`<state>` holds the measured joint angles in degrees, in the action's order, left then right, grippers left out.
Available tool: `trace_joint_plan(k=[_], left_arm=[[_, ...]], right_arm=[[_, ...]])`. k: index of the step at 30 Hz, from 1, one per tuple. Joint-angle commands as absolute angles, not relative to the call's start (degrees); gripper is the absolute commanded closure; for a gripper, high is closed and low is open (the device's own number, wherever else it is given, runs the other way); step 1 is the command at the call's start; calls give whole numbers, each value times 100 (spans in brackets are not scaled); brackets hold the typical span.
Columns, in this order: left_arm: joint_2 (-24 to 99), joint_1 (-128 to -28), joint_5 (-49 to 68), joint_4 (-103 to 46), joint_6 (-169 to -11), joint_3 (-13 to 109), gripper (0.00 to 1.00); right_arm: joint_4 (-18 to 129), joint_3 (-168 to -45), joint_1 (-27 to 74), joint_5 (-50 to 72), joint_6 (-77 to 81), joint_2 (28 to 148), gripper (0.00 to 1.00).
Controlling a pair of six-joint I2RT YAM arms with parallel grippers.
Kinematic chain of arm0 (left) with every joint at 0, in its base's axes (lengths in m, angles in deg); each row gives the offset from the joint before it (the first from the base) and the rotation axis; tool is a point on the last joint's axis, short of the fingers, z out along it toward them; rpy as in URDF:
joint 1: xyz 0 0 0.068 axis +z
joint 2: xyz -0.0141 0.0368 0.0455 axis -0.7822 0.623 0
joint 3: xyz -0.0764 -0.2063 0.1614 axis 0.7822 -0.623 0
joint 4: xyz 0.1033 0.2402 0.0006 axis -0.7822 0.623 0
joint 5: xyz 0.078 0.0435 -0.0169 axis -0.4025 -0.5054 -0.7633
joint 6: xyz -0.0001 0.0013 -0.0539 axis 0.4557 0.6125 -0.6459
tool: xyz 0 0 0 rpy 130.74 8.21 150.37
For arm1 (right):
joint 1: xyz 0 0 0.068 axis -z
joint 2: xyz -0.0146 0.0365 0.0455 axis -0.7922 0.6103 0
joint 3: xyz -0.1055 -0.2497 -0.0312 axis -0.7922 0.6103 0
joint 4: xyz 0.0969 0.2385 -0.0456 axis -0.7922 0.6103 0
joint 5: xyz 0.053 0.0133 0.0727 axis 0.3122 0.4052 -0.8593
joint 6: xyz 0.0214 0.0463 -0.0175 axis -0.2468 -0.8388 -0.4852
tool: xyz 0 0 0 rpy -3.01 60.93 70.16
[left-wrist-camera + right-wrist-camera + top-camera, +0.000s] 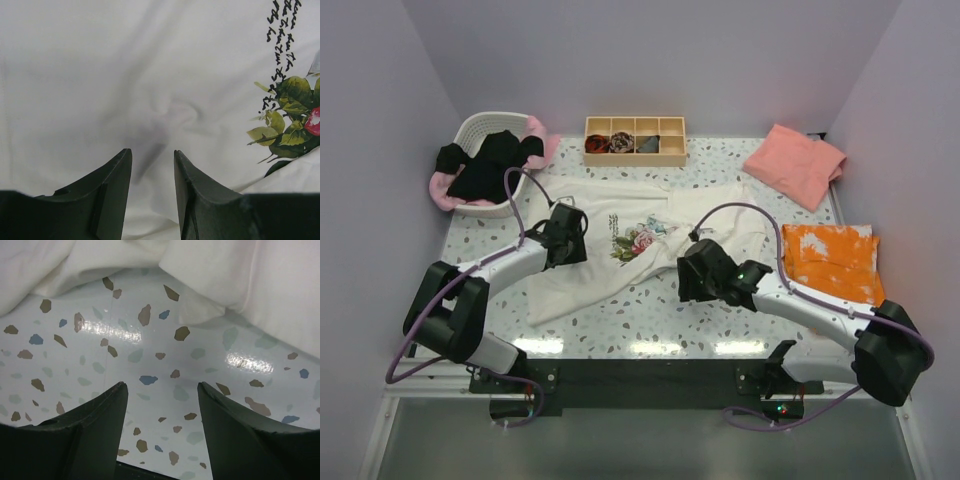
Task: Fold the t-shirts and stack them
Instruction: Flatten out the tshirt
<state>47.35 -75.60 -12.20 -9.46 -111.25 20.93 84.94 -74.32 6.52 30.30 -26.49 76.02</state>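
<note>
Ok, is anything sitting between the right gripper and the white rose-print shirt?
Nothing visible does. The right gripper hangs open over a bare patch of the speckled table, and the edge of the white shirt lies just beyond its fingertips.

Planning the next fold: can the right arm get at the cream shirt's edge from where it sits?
Probably yes. The right tool is open over bare table, and the edge of the cream shirt lies straight ahead with nothing between.
</note>
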Motion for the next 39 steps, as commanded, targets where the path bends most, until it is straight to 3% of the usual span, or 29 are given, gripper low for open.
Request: trace_joint_plan(k=[1, 5, 16, 24, 33, 39], left_arm=[[4696, -7581, -1174, -1204, -11052, 2164, 56], [4704, -7581, -1174, -1195, -11052, 2155, 56], [4819, -7581, -1200, -1195, -11069, 2181, 56], [4836, -7581, -1253, -1195, -11069, 2164, 56], [4889, -7581, -1262, -1186, -11060, 2190, 56], [4915, -7581, -1253, -1195, -11060, 2190, 56]], right_arm=[[6779, -6622, 484, 3760, -3468, 7499, 40], [6067, -6252, 458, 4462, -3644, 7543, 43], [5028, -5645, 432, 4868, -3688, 7561, 46], [4360, -5302, 440, 4894, -3759, 7763, 62], [3833, -5118, 440, 4991, -3653, 7921, 59], [3561, -4934, 440, 5026, -3662, 7877, 65]])
